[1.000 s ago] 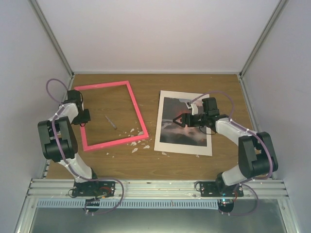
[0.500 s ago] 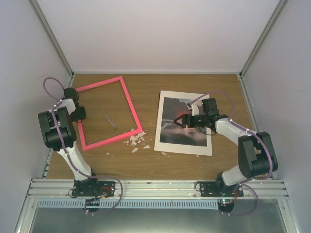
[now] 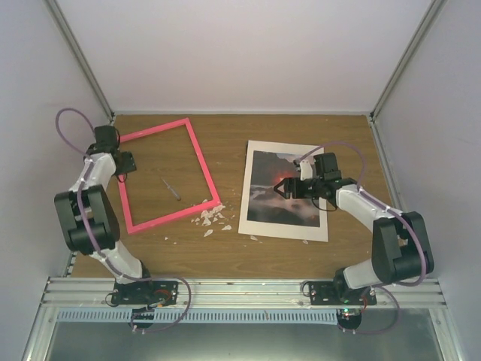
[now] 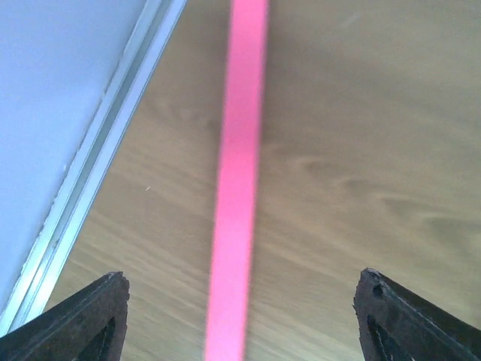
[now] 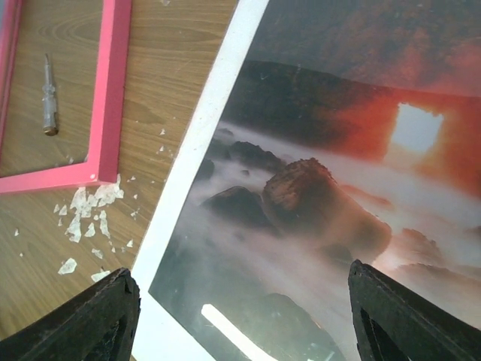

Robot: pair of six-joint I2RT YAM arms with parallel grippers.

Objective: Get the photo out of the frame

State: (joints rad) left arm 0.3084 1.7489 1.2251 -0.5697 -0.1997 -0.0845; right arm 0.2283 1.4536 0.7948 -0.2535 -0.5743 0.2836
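The pink frame (image 3: pixel 204 165) lies flat on the left of the table, with bare wood showing through its opening. My left gripper (image 3: pixel 125 162) hangs open over the frame's left bar. In the left wrist view that bar (image 4: pixel 237 226) runs between the wide-apart fingers (image 4: pixel 83 320) without touching them. The photo (image 3: pixel 284 192), dark rocks with a red sun, lies on the right inside a white border (image 5: pixel 197 147), apart from the frame. My right gripper (image 3: pixel 283 186) hovers open just above the photo (image 5: pixel 316 188), nothing between its fingers (image 5: pixel 98 316).
A small metal tool (image 3: pixel 172 188) lies inside the frame's opening. White flakes (image 3: pixel 214 219) are scattered by the frame's near right corner (image 5: pixel 94 177). An aluminium rail (image 4: pixel 98 150) and the white wall run close along the left of the frame.
My left gripper has opened, let go of the frame's left bar and drawn back and away. Before that it swung the frame anticlockwise. The right arm has barely moved.
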